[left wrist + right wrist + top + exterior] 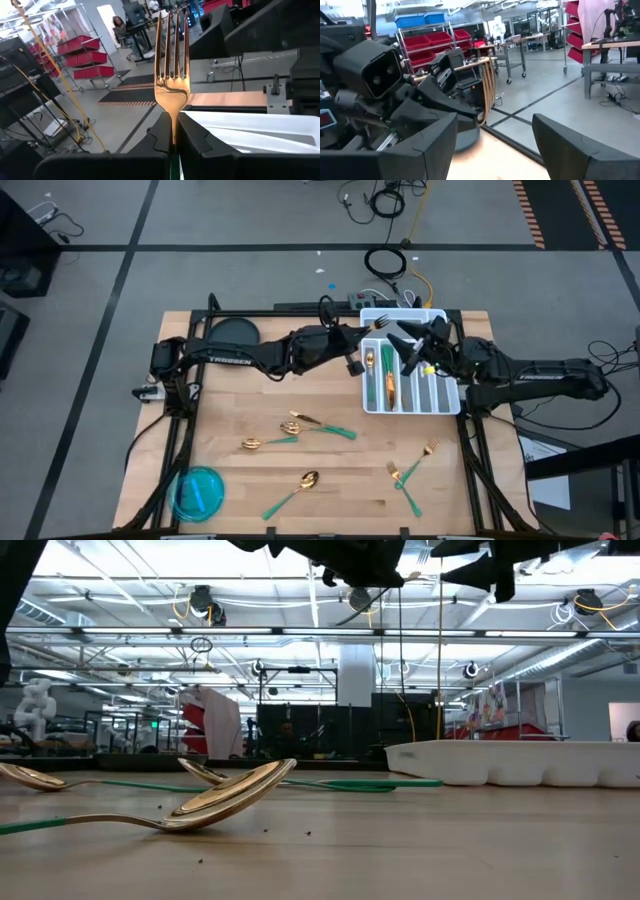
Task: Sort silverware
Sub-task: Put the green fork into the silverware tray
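Note:
My left gripper [173, 145] is shut on a gold fork [172, 75], held in the air over the far left corner of the white divided tray [447, 385]. My right gripper [492, 145] is open and empty, hovering over the tray [260, 132] and facing the left gripper. The tray's left compartments hold gold-headed, green-handled silverware [388, 385]. Loose on the table lie two spoons [268, 442] and a knife [322, 425] mid-table, one spoon [298, 487] nearer the front, and two forks [408, 472] at front right. In the low view, a spoon [225, 798] rests on its bowl. My left gripper pinches the fork at its neck [173, 131], where the gold head meets the green handle, between the two fingers [197, 142]. The fork lies along the fingers, tines pointing out past their tips. It is lifted clear over the tray.
A blue round lid or dish [198, 492] sits at the table's front left corner. A black round base [232, 332] is at far left. Cables and a power strip [385, 298] lie past the far edge. Bare wood [250, 395] lies between the tray and the loose silverware.

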Controlling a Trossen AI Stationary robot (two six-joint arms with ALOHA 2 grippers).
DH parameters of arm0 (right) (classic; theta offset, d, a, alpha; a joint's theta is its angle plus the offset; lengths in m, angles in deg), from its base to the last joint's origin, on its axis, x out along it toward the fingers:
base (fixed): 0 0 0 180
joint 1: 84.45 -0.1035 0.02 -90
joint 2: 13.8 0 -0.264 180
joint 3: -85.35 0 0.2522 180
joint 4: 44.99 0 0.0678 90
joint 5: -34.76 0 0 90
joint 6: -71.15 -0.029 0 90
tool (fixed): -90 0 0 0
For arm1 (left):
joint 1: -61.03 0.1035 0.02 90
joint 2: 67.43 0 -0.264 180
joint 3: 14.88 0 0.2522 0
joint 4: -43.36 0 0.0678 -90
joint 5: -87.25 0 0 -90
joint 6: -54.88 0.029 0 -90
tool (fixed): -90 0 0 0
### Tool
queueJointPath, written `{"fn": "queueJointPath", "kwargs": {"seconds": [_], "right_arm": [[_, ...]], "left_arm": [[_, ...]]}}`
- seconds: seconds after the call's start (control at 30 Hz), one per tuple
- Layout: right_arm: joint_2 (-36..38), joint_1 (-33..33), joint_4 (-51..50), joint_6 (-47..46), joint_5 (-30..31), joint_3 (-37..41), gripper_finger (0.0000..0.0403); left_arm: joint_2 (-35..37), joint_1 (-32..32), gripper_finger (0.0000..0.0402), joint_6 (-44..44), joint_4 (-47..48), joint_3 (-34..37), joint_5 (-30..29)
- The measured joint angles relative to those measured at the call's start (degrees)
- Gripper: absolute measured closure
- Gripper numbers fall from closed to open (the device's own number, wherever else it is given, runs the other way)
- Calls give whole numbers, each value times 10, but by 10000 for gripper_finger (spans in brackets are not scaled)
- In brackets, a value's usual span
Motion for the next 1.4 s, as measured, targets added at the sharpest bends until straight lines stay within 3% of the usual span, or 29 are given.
{"fn": "queueJointPath", "kwargs": {"seconds": [0.5, 0.6, 0.77, 0.97, 1.07, 1.2, 1.4], "right_arm": [[-76, 53, 141, 4, -49, 0, 161], [-85, 56, 134, 14, -49, -9, 204], [-93, 55, 125, 55, -46, -25, 373], [-93, 54, 118, 77, -42, -34, 400], [-92, 54, 117, 77, -44, -35, 402], [-92, 54, 110, 77, -47, -35, 403], [-92, 54, 75, 79, -39, -35, 403]], "left_arm": [[-2, 0, 387, -1, -8, 0, 0], [-2, 0, 387, -1, -8, 0, 0], [-2, 0, 387, -1, -8, 0, -1], [-2, 1, 383, -5, -13, 0, -2], [-2, 2, 354, -3, -21, 0, 4], [-2, 14, 294, -30, -9, 0, 66], [-2, 33, 196, -89, 41, 0, 51]]}}
